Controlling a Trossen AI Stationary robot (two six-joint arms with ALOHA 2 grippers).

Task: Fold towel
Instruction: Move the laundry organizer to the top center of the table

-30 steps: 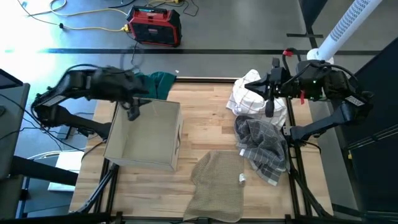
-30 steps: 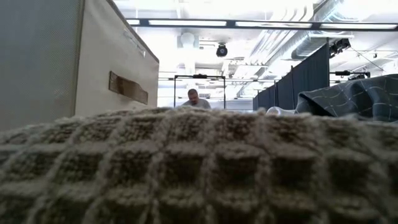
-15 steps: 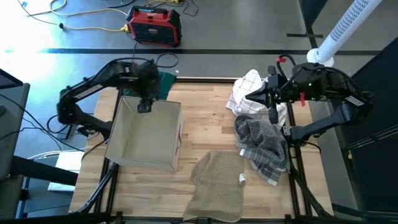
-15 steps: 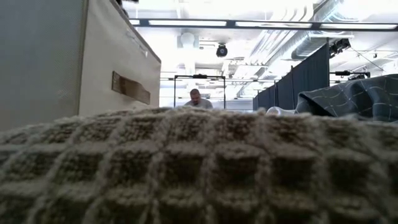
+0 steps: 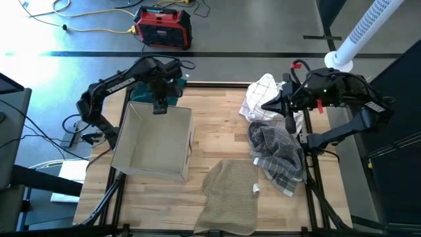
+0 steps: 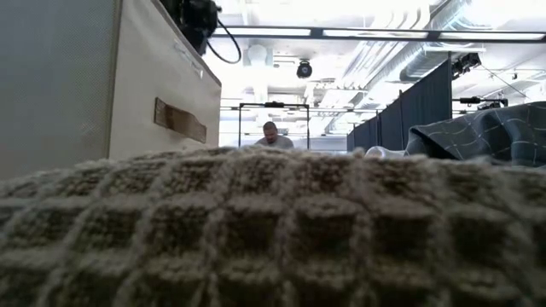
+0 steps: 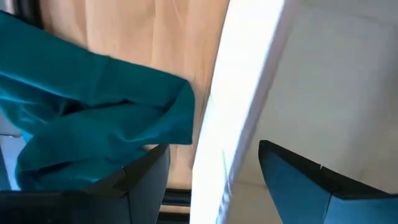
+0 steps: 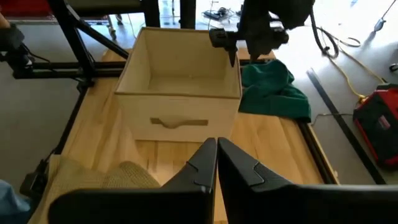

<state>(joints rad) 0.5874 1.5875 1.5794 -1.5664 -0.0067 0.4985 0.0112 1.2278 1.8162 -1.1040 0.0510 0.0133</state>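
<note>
High view: we see the left gripper [image 5: 158, 107] poised at the far rim of the open beige storage box [image 5: 141, 161], and the left wrist view shows its fingers spread to either side of that wall, one inside and one outside; we judge this a stance for grasping or shifting the box rather than cloth. Just beyond that rim lies a crumpled teal cloth [image 5: 172, 87], near the gripper but not held. The right gripper [image 5: 289, 120] hangs above the pile at the table's right side, where a white checked cloth [image 5: 262, 99] and a grey plaid cloth [image 5: 279, 153] lie heaped, touching each other; the right wrist view shows its fingers [image 8: 200, 163] pressed together with nothing between them. The tan waffle-weave towel [image 5: 230, 194], which we take as the piece to be folded, lies rumpled at the near edge of the wooden table [image 5: 217, 131], draped partly over that edge, beside the plaid cloth and well apart from both grippers. Folding appears not yet begun. In the low view a person [image 6: 270, 135] sits far off in the room behind.
</note>
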